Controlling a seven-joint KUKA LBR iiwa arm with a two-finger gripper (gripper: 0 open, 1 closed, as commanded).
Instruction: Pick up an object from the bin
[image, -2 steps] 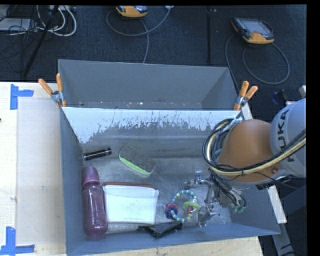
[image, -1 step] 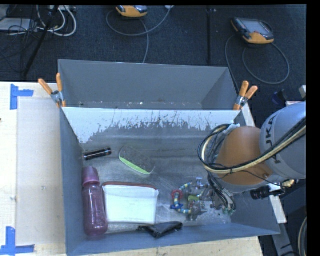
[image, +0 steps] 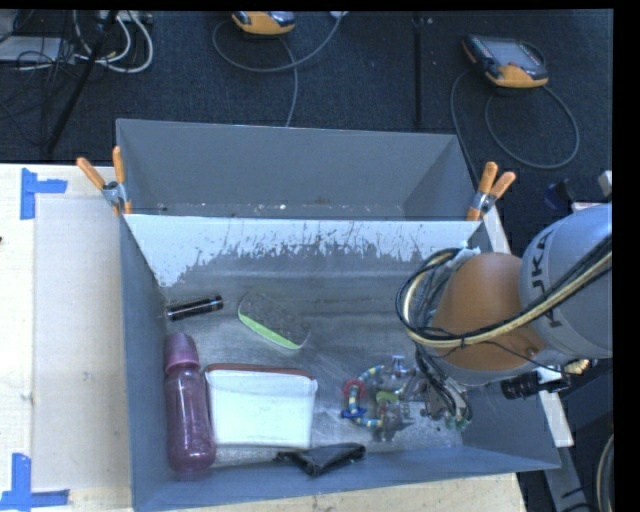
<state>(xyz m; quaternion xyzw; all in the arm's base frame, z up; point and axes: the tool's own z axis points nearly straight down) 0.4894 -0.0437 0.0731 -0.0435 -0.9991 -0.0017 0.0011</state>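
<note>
The robot arm's grey end link (image: 578, 285) rises closest to the lens at the right, with a rounded orange cover (image: 487, 300) and a loop of black and yellow cables (image: 425, 300) at its wrist. Below it, the gripper (image: 405, 395) is low in the right front part of the grey metal bin (image: 300, 180), directly at a tangled string of small multi-coloured beads (image: 362, 395) on the bin floor. Whether it is clenched on the beads or released cannot be told, as the metal parts and beads overlap.

On the left half of the floor, a flat white rectangular pack with a dark red upper edge (image: 260, 410) lies near the front wall. Touching its left side is a translucent purple plastic bottle with a pinkish cap (image: 187, 405), lying lengthwise. Behind the pack lies a clear oval piece with a lime-green edge (image: 270, 322). At the pack's front right corner is a crumpled black scrap (image: 322, 458). A short black cylinder like a marker (image: 195, 307) lies behind the bottle.
</note>
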